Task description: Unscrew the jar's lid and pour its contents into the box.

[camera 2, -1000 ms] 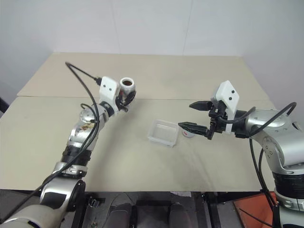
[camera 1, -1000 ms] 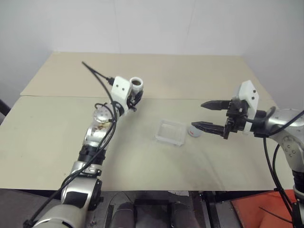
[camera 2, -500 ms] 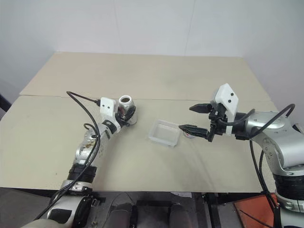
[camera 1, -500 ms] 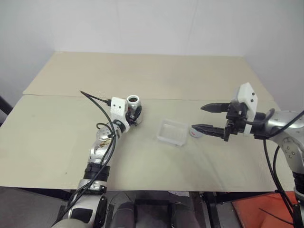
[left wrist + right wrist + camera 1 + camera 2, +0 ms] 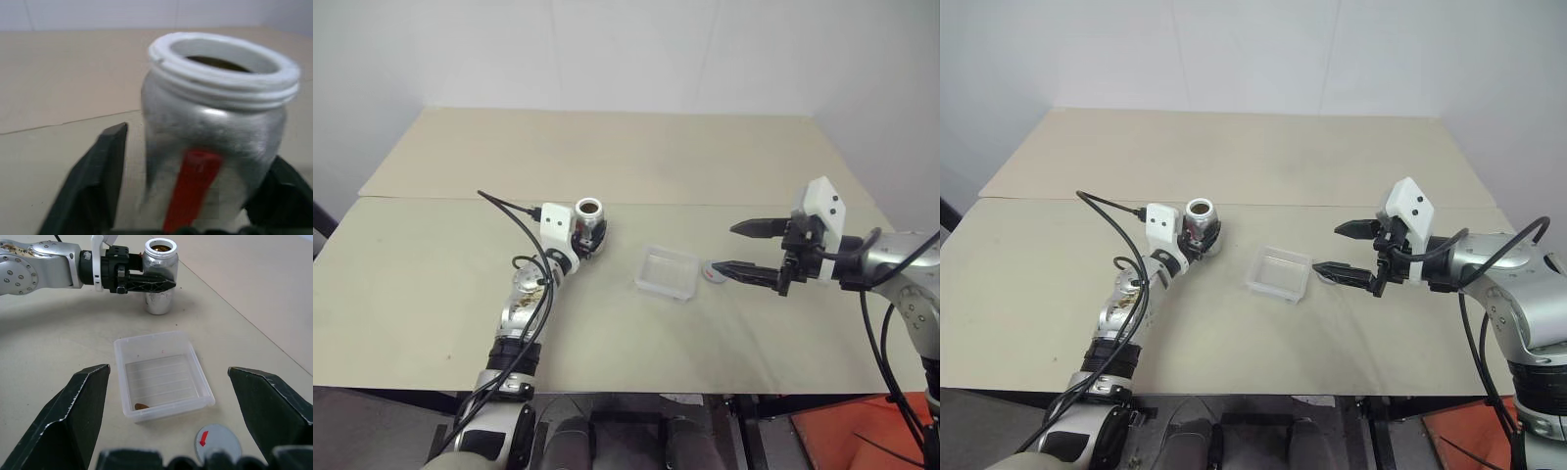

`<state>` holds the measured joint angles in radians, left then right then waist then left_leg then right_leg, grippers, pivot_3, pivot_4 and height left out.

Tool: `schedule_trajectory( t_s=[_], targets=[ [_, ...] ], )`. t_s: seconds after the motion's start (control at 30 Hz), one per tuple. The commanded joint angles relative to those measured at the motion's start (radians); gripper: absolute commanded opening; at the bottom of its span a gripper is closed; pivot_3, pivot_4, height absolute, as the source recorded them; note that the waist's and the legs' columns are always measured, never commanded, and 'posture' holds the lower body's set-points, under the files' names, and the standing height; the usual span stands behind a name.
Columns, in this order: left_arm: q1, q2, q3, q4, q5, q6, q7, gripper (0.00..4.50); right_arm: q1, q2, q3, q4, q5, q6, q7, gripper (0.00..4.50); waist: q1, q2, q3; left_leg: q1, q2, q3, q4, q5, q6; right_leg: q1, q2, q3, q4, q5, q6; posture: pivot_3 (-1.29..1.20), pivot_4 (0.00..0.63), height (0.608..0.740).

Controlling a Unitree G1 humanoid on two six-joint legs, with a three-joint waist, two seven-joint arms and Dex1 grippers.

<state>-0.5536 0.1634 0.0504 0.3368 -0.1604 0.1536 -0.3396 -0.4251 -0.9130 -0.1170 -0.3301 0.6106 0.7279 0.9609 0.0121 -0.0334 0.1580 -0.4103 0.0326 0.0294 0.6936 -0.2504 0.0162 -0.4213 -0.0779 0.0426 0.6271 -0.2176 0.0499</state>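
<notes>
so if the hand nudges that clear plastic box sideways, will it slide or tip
It would probably slide rather than tip: the clear plastic box is shallow and wide, sitting flat on the table. It likely weighs little, since its walls look thin and it holds just one small brown piece. A push to the right could carry it into the lid lying close beside it.
</notes>
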Motion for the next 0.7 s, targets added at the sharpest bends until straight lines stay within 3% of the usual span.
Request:
schedule_trajectory(
  t_s=[0.03,0.4,0.7],
  targets=[
    [-0.003,0.007,0.008,-0.052,-0.008,0.003,-0.001,4.48,-0.01,-0.015,-0.028,-0.012,0.009,0.0,0.005,4.5,0.0,0.0,0.0,0.0,0.0,0.0,0.0,0.0,0.0,0.0,0.0,0.0,0.0,0.0,0.0,0.0,0.15,0.74],
    [0.022,0.03,-0.018,-0.096,-0.011,0.04,-0.047,4.48,-0.008,-0.013,-0.029,-0.015,0.004,-0.01,0.002,4.5,0.0,0.0,0.0,0.0,0.0,0.0,0.0,0.0,0.0,0.0,0.0,0.0,0.0,0.0,0.0,0.0,0.15,0.74],
    [0.181,0.106,-0.044,-0.333,-0.034,0.18,-0.128,4.48,0.026,-0.021,-0.044,-0.042,0.0,-0.02,0.001,4.5,-0.001,0.0,0.0,0.0,0.0,0.0,0.0,0.0,0.0,0.0,0.0,0.0,0.0,0.0,0.0,0.0,0.15,0.74]
  ],
)
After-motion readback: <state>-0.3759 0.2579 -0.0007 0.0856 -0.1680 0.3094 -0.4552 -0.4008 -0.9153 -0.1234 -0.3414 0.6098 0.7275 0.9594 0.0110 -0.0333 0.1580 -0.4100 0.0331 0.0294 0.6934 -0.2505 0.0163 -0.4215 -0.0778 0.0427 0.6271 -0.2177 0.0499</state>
